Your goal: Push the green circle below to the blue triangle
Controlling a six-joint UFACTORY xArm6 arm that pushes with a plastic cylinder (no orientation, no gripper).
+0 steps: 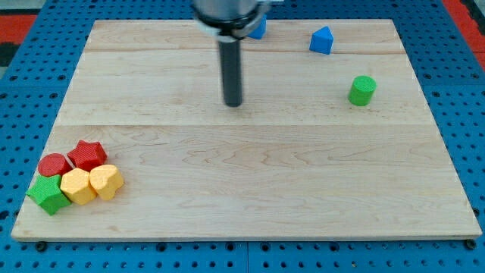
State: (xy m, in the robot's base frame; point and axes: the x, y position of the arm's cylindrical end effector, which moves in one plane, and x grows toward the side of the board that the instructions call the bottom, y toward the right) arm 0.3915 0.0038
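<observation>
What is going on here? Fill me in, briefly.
A robot arm with a dark rod is meant to push the green circle to just below the blue triangle. My tip rests on the wooden board, well to the view's left of the green circle and touching no block. The circle sits below and slightly right of the triangle, apart from it.

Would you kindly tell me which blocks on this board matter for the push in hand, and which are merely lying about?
In the job:
green circle
blue triangle
my tip, well to the view's left of both

Lying about:
blue block, half hidden behind the arm
red circle
red star
green star
two yellow blocks
</observation>
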